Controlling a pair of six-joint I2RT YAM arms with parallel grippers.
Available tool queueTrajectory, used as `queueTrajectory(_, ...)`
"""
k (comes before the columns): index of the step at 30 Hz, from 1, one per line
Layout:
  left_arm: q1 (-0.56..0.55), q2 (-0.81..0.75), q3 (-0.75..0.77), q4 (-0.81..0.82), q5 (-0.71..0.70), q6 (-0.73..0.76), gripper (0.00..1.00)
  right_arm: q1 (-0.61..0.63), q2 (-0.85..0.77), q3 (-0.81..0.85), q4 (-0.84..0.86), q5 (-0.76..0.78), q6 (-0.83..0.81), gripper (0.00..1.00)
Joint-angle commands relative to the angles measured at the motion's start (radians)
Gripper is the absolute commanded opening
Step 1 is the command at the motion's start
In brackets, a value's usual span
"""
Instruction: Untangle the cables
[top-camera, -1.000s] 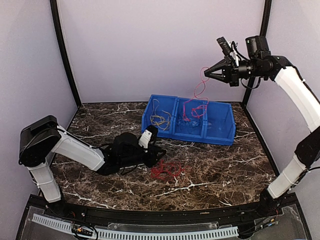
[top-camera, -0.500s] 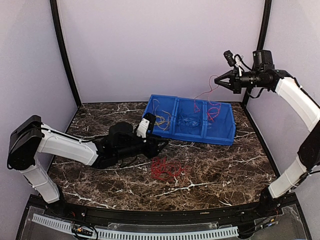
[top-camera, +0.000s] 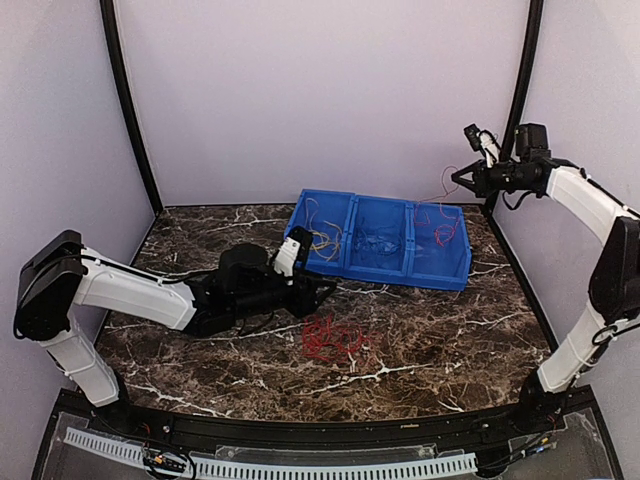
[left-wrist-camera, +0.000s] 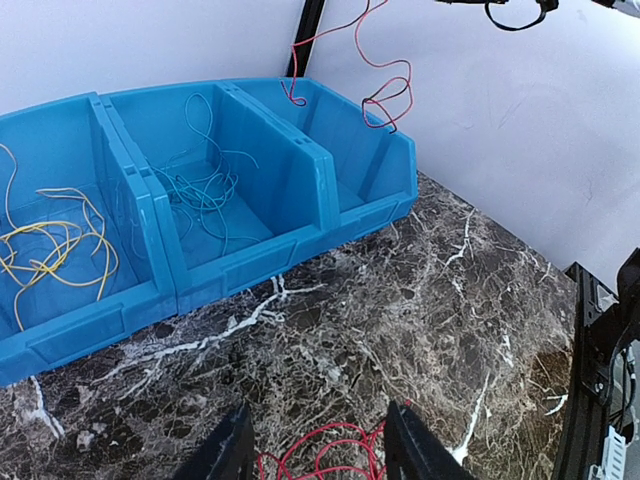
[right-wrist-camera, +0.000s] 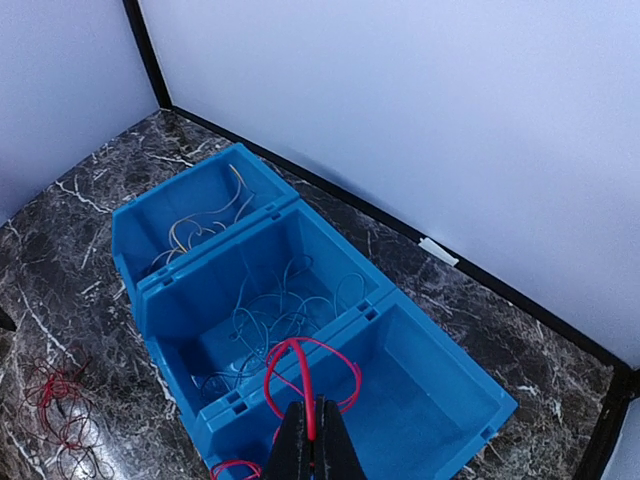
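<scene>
Dangling over the bin's (top-camera: 440, 272) right compartment (right gripper (top-camera: 458, 177) clamped): red cable (top-camera: 447, 225)

Solid blue bin (top-camera: 440, 275). Dark brown-black marble counter (top-camera: 450, 335), white veining. Plain yellow cables (left-wrist-camera: 55, 250), teal-blue cables (left-wrist-camera: 205, 190), red cables (right-wrist-camera: 307, 395). Separate red tangle (top-camera: 335, 338), same shade. White arms (top-camera: 135, 292), black joints. Pale lilac-grey walls (top-camera: 320, 100), black frame posts (top-camera: 125, 100).
</scene>
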Motion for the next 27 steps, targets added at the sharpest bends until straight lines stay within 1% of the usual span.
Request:
queueTrajectory(1,0.001,-0.032,0.041,-0.011,0.0,0.008,0.46,-0.033,0.053,-0.026,0.065,0.114,0.044,0.0)
queueTrajectory(6,0.002,-0.029,0.047,-0.02,0.0,0.013,0.46,-0.042,0.105,-0.06,0.103,0.164,0.084,0.0)
queueTrajectory(11,0.001,-0.026,0.052,-0.028,-0.004,0.022,0.46,-0.042,0.192,-0.033,0.049,0.108,0.098,0.0)
queueTrajectory(12,0.002,-0.023,0.054,-0.029,-0.005,0.023,0.46,-0.041,0.2,-0.032,0.044,0.094,0.102,0.02)
queueTrajectory(15,0.002,-0.015,0.062,-0.042,-0.012,0.028,0.46,-0.038,0.216,-0.026,0.03,0.085,0.103,0.15)
queueTrajectory(17,0.002,-0.009,0.074,-0.063,-0.022,0.027,0.47,-0.037,0.214,-0.014,0.006,0.093,0.093,0.29)
queueTrajectory(18,0.002,-0.004,0.084,-0.072,-0.033,0.026,0.47,-0.037,0.206,-0.01,-0.002,0.101,0.083,0.33)
queueTrajectory(21,0.002,-0.002,0.094,-0.098,-0.053,0.025,0.47,-0.037,0.16,-0.023,-0.007,0.13,0.063,0.41)
queueTrajectory(24,0.002,-0.001,0.096,-0.105,-0.077,0.029,0.47,-0.037,0.101,-0.044,-0.009,0.127,0.039,0.42)
queueTrajectory(27,0.002,-0.001,0.098,-0.117,-0.098,0.03,0.48,-0.035,0.047,-0.066,-0.028,0.044,-0.008,0.42)
